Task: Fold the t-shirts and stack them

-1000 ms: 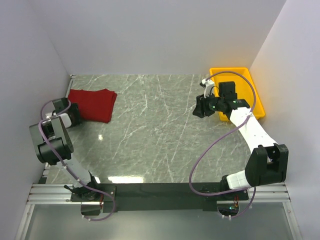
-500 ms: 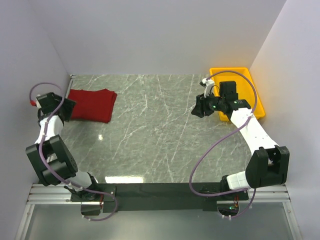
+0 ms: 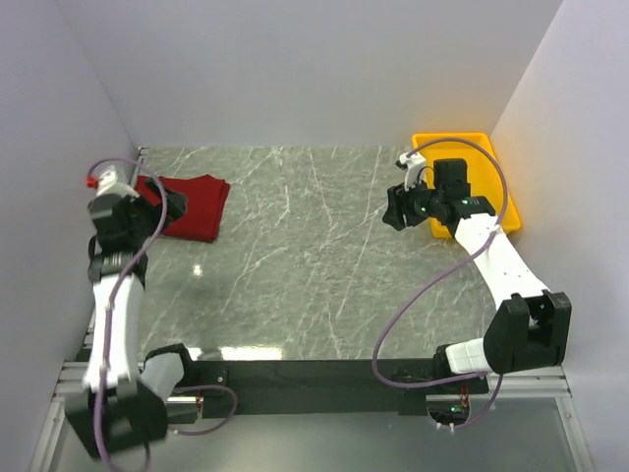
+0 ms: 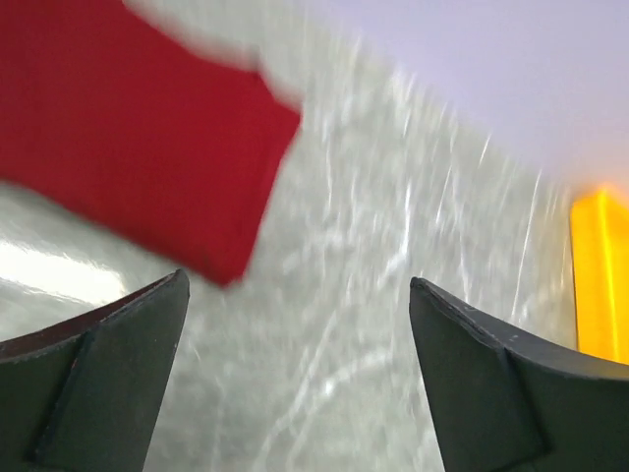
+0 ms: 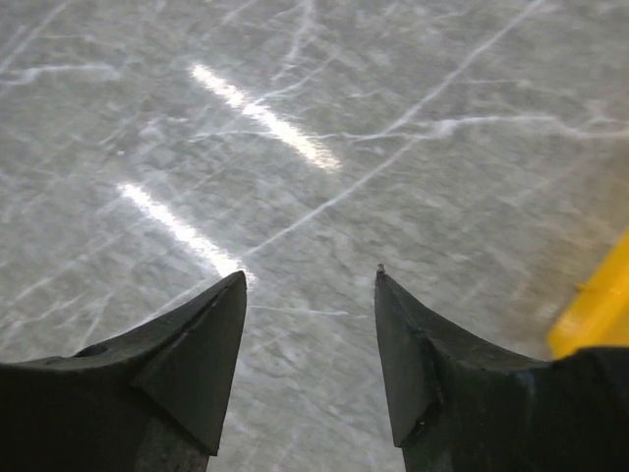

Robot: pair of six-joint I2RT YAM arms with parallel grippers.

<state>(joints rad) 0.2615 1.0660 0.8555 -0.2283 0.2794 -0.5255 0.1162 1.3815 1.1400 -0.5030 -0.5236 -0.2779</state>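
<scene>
On my overhead feed the t-shirt [image 3: 195,205] lies folded into a dark red rectangle in the far left corner of the tabletop [image 3: 295,275], close to the left wall. It looks flat, and its right edge is a little uneven.

My left claw [image 3: 169,206] sits at the shirt's left end, and from above it overlaps the cloth there. I cannot tell from that view whether it touches. The left wrist camera is blurred, but it shows the jaws spread wide and released, with only grey marble between them. The shirt is ahead and to the left of the fingers, clear of both tips. Nothing is in the grip.

My right claw [image 3: 397,208] hangs over the far right part of the tabletop, just beside the left side of the yellow tray [image 3: 491,140], which sits in the far right corner against the right wall. The right wrist camera shows two dark fingers [image 5: 201,354] parted, with bare marble between them and two bright streaks of reflected light ahead and to the left. That claw is also released and empty. A strip of the yellow tray shows at the right edge of that feed, beside the right finger. The two arms are well apart, one at each side of the tabletop.
</scene>
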